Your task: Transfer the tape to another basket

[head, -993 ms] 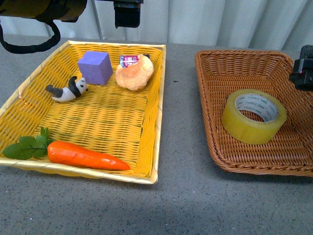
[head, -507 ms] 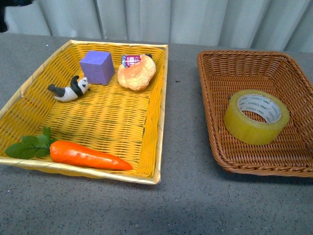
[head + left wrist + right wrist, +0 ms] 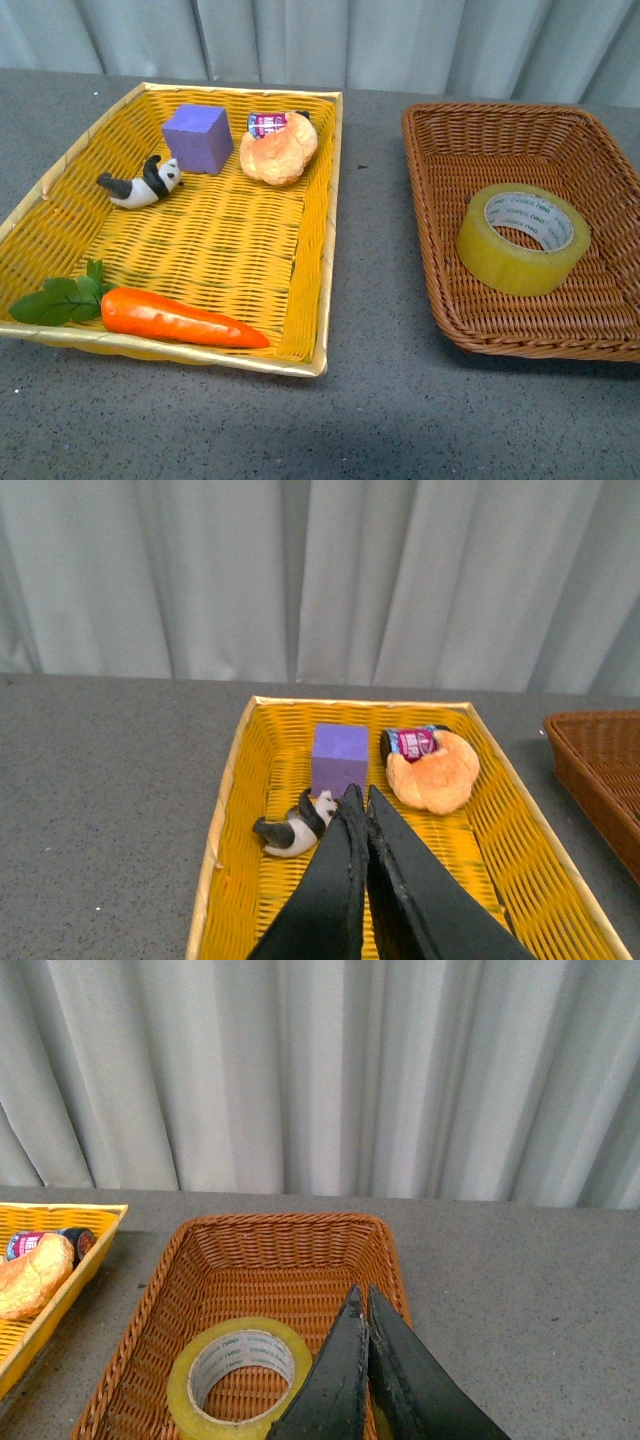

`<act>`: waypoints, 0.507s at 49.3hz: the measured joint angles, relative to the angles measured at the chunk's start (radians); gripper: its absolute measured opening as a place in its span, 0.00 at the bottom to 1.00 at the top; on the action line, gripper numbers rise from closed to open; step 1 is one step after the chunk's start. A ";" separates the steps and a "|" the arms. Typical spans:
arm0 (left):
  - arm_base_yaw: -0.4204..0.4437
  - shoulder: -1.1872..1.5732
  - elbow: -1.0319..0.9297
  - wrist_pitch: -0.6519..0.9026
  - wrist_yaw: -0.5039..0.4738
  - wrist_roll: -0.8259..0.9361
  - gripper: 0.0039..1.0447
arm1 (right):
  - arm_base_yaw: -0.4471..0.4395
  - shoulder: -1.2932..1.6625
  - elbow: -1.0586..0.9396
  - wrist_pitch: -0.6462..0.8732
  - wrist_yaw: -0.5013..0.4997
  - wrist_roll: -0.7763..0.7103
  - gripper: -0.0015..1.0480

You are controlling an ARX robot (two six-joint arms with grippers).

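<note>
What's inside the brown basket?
Only the tape, lying flat in the brown basket with its hole facing up. Basket weave shows through the hole. Whatever might be under the roll's ring itself is covered.

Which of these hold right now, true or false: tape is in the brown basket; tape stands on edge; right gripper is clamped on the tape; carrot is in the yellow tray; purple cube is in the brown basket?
1. The tape is in the brown basket. True.
2. The tape stands on edge. False: it lies flat, core opening upward.
3. The right gripper is clamped on the tape. False: it is shut on nothing, above the basket.
4. The carrot is in the yellow tray. True.
5. The purple cube is in the brown basket. False: it sits in the yellow tray, by the panda.
</note>
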 joint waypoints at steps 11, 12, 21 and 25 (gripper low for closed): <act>0.053 -0.248 -0.062 -0.184 0.043 0.001 0.03 | 0.000 -0.245 -0.051 -0.190 -0.001 0.000 0.01; 0.054 -0.265 -0.065 -0.198 0.043 0.001 0.03 | 0.000 -0.261 -0.053 -0.204 -0.001 0.000 0.01; 0.054 -0.428 -0.079 -0.337 0.044 0.001 0.03 | 0.000 -0.418 -0.066 -0.341 0.000 0.000 0.01; 0.054 -0.493 -0.079 -0.395 0.044 0.001 0.03 | 0.000 -0.479 -0.069 -0.397 -0.001 0.000 0.01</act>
